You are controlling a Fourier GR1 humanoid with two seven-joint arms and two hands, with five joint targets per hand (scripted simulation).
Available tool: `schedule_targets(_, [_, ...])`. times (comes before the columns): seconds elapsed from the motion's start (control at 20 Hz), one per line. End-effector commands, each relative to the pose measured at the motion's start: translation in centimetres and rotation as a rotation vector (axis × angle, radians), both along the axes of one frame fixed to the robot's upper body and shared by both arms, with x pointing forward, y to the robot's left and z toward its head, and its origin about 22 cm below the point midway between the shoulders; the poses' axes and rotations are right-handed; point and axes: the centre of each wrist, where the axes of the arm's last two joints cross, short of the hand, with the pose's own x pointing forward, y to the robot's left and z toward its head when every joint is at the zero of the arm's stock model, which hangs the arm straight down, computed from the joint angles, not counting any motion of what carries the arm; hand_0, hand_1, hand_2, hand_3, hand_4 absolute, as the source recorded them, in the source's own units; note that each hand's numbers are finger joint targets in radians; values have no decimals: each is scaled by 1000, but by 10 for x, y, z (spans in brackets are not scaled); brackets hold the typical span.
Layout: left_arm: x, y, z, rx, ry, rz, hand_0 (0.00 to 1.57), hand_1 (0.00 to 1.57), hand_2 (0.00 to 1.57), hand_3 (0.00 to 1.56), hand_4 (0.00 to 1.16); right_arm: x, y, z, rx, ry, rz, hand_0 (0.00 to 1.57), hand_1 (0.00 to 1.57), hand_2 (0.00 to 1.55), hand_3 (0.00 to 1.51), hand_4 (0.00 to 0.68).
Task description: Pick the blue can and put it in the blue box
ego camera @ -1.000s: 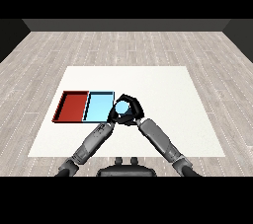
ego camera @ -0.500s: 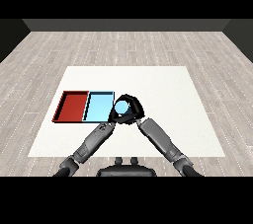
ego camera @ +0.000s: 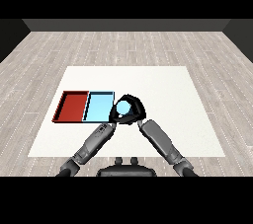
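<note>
The right hand (ego camera: 134, 111) has its fingers curled round the blue can (ego camera: 123, 108), held just beside the right edge of the light blue tray (ego camera: 99, 107). The left hand (ego camera: 113, 116) is partly hidden there; whether its fingers are apart cannot be told. A red tray (ego camera: 73, 106) adjoins the blue tray's left side. Both lie on a white table (ego camera: 168, 90) over grey plank flooring (ego camera: 123, 45). No writing is legible.

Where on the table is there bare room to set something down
The table is bare right of the right hand and along the far edge behind both trays. It is crowded where the blue can is held beside the blue tray, next to the red tray.
</note>
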Motion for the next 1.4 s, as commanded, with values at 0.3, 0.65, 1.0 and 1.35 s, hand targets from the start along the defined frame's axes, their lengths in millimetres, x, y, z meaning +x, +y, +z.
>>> schedule_targets(0.3, [7, -9, -2, -37, -99, 85, 1571, 1571, 1552, 1468, 1044, 0, -1, -5, -18, 48, 4, 0, 0, 0, 0, 0])
schedule_targets(0.65, [6, 2, -9, 8, -169, 94, 1571, 1571, 1571, 1470, 1144, 3, -14, -7, -6, 5, -88, 0, 0, 0, 0, 0])
schedule_targets(1.0, [13, 11, -17, 32, -159, 139, 1571, 1571, 1571, 1484, 1146, -18, -59, -1, 107, -25, -55, 0, 0, 0, 0, 0])
schedule_targets(1.35, [43, 71, -3, 123, -192, 253, 1571, 1571, 1568, 1468, 1138, -33, -135, 16, 136, -102, -119, 0, 0, 0, 0, 0])
